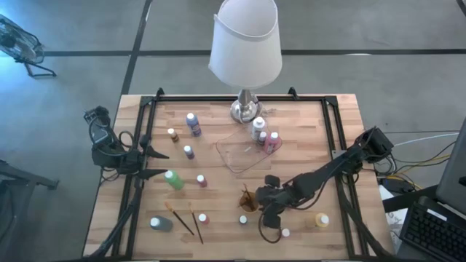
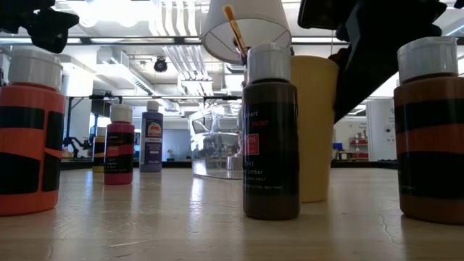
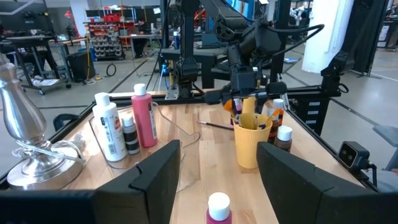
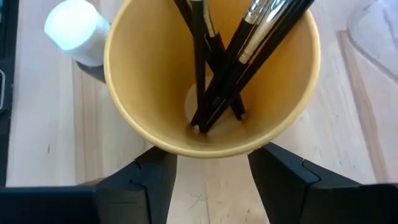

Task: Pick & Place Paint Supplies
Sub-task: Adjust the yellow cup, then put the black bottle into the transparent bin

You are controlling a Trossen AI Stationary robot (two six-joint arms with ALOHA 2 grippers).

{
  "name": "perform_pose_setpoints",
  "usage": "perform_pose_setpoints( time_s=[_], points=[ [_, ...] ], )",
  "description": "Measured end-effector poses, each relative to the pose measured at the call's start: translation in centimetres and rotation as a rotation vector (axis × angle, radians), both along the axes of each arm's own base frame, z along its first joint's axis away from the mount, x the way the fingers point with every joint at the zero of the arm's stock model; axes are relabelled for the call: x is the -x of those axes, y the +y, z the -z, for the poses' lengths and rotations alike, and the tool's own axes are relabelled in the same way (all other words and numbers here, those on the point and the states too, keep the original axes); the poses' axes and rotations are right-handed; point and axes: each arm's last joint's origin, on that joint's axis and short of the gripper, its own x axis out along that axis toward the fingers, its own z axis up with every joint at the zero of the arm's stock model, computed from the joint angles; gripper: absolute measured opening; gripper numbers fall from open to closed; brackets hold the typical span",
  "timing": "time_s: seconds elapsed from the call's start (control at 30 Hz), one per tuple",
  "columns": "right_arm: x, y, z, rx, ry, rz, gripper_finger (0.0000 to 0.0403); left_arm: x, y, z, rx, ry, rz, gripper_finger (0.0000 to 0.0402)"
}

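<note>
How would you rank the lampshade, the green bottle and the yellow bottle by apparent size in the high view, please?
1. Lampshade, though nearer the camera.
2. Green bottle.
3. Yellow bottle; standing upright, so only its top shows.

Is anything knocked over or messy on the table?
Yes. A green bottle and a grey one lie on their sides while the others stand, and two brushes lie loose on the wood instead of in the yellow cup.
</note>
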Motion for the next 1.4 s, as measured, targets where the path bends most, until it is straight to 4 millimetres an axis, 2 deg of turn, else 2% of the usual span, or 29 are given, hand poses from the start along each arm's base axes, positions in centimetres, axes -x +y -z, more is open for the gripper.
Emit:
perform_pose_setpoints(
  time_s=[0.4,0.83,1.17,1.4],
  points=[
    [-0.53,0.18,-0.37,0.011,-0.082,-0.016,0.0167,0.00,0.00,0.00,0.000,0.000,0.000,0.0218],
    [-0.52,-0.02,0.07,0.046,-0.126,0.011,0.0185,0.00,0.00,0.00,0.000,0.000,0.000,0.0218],
    [-0.31,-0.33,0.51,0.093,-0.133,0.043,0.0167,0.00,0.00,0.00,0.000,0.000,0.000,0.0218],
    [-0.27,-0.21,0.53,0.053,-0.116,0.024,0.0178,0.00,0.00,0.00,0.000,0.000,0.000,0.0218]
  ],
)
